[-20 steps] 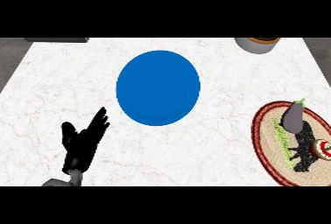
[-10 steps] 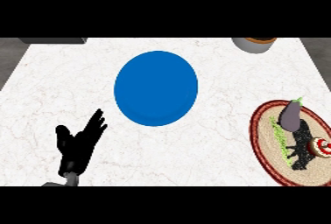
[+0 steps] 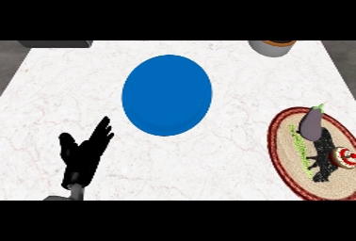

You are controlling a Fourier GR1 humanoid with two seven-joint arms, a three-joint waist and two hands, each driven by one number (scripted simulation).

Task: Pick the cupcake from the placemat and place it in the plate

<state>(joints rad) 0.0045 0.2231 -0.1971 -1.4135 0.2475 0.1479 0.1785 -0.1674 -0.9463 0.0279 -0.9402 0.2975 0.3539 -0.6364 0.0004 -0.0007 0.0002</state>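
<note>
Looking steeply down on the table (image 3: 230,160), white marbled top. The cupcake (image 3: 343,157) sits on the round woven placemat (image 3: 295,175), out at the view's right edge; its red-and-white top is partly cut off by the frame. It is not on the plate.

The blue plate (image 3: 167,94) lies mid-table with nothing on it, well apart from the placemat, up and to the left of it.

My left hand (image 3: 82,157) shows at the lower left, spread, fingers pointing up, holding nothing. It rests there, well apart from the cupcake: the whole width of the table lies between them. The plate's lower rim is near its fingertips but not touching.

A black shape (image 3: 321,160) lies on the placemat, right up against the cupcake's left side. I cannot tell whether this is my right hand, and so cannot tell that hand's state either.

Also on the placemat: a purple-grey oblong thing (image 3: 311,124) with a green tip, above the black shape, and a thin green strip (image 3: 299,146) beside it.

A grey pot (image 3: 272,47) stands at the table's far edge, upper right.
</note>
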